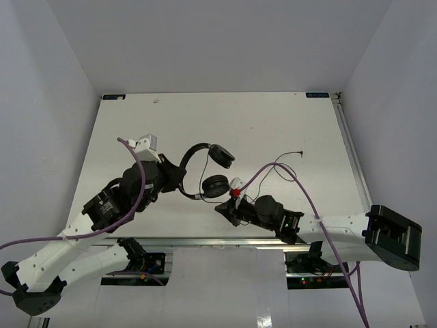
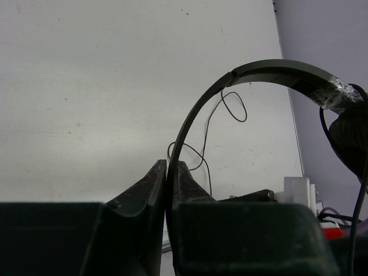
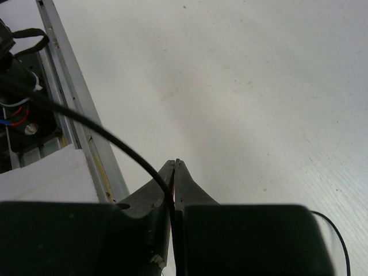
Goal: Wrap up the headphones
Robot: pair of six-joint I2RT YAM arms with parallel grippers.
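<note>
On the near half of the table [image 1: 273, 123], the left gripper [image 2: 169, 172] is clamping the headphones [image 1: 216, 186] by their headband [image 2: 270, 72] while the right gripper [image 3: 174, 169] is pinching the cord [image 3: 103, 135], which should likely be fed taut, without tugging, for neat loops.

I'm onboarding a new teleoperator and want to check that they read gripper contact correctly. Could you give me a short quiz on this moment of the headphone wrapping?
1. True or false: the left gripper is open and clear of the headband.
2. Multiple choice: what does the right gripper pinch? A) the headband B) the cord C) nothing
3. Fill in: the cord's plug is held by neither gripper and lies on the ____.

Key:
1. False. The left gripper is shut on the headband.
2. B.
3. table.
</note>
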